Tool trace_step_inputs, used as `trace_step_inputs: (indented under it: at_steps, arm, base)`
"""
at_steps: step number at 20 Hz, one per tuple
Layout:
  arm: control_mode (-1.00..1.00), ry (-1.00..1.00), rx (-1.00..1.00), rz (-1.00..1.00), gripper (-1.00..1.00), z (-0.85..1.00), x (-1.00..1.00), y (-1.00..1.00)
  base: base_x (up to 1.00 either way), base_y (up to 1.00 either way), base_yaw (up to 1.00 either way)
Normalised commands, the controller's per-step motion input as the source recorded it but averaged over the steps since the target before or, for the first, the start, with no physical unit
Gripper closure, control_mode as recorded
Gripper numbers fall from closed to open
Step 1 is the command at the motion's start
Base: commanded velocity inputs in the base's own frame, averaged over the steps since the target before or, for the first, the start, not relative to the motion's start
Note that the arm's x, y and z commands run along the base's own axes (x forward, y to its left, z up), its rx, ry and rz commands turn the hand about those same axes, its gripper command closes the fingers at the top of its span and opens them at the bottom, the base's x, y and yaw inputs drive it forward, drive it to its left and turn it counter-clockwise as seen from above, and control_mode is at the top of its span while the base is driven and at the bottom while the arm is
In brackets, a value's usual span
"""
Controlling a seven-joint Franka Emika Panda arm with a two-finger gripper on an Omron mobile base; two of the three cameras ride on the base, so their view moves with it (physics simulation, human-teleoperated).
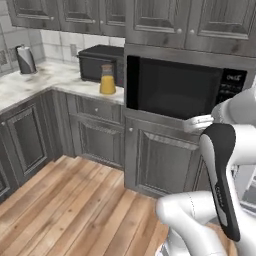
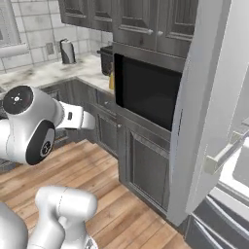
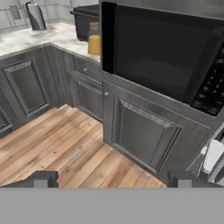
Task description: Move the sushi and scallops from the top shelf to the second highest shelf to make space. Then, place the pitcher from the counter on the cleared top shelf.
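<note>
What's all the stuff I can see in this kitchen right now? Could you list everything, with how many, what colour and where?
Tall slim pitcher: one, amber-yellow with a brownish top, on the counter beside the microwave.
Black boxy appliance: one, black, on the counter right behind the pitcher.
Built-in microwave: one, black, set in the cabinet column.
Shiny kettle-like jug: one, silver and dark, far left on the counter.
Marbled countertop: one, pale, along the wall.
Wooden cabinets: several, dark grey, above and below the counter.
Plank floor: one, warm brown.
Open fridge door: one, pale grey, at the right.
Robot arm: one, white with dark joints.
Gripper: one, dark fingertips, open, holding nothing.
</note>
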Motion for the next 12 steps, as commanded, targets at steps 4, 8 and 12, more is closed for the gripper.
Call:
trace_step_inputs:
  at_steps: [4,8,12]
  arm:
    - [1.00,0.00,0.00,0.00,-1.00,0.00,0.00,0.00]
    - [1.00,0.00,0.00,0.00,-1.00,0.00,0.00,0.00]
    - [1.00,0.00,0.00,0.00,-1.00,0.00,0.00,0.00]
  base:
    - [0.79,0.51,-0.01]
    - [0.77,0.51,-0.15]
    - [0.77,0.40,-0.29]
